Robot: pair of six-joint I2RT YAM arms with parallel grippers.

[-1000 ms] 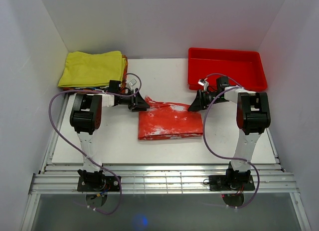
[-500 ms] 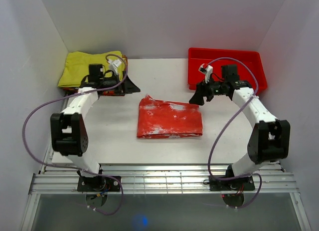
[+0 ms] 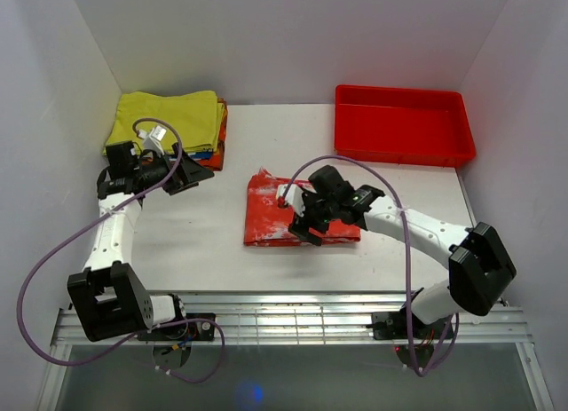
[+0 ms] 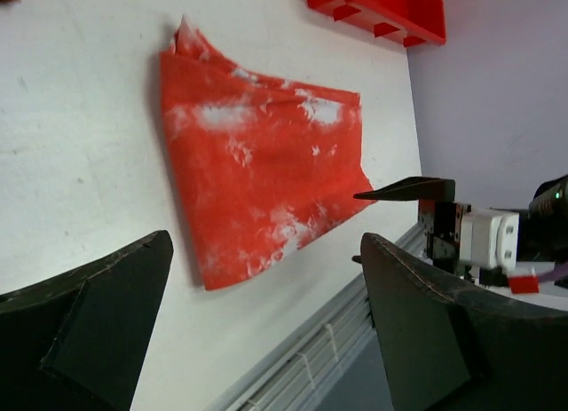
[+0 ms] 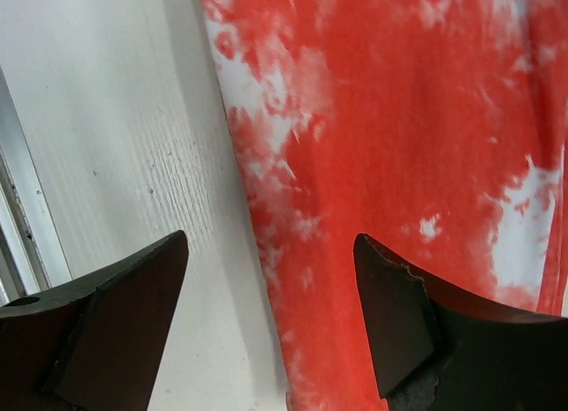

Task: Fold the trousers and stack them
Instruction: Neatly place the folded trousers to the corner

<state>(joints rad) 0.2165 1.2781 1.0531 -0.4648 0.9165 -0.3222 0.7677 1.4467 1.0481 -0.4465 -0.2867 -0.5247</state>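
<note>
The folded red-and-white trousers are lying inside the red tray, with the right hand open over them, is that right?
Not inside the tray: the top view shows the trousers folded on the white table, with the red tray apart at the back right. The right hand is open over them.

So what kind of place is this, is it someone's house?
Probably a robot test booth in a lab, not a house: plain white walls box in a white table, two white-and-black robot arms are bolted to a silver metal rail, and folded red-orange blotchy trousers lie ready.
</note>
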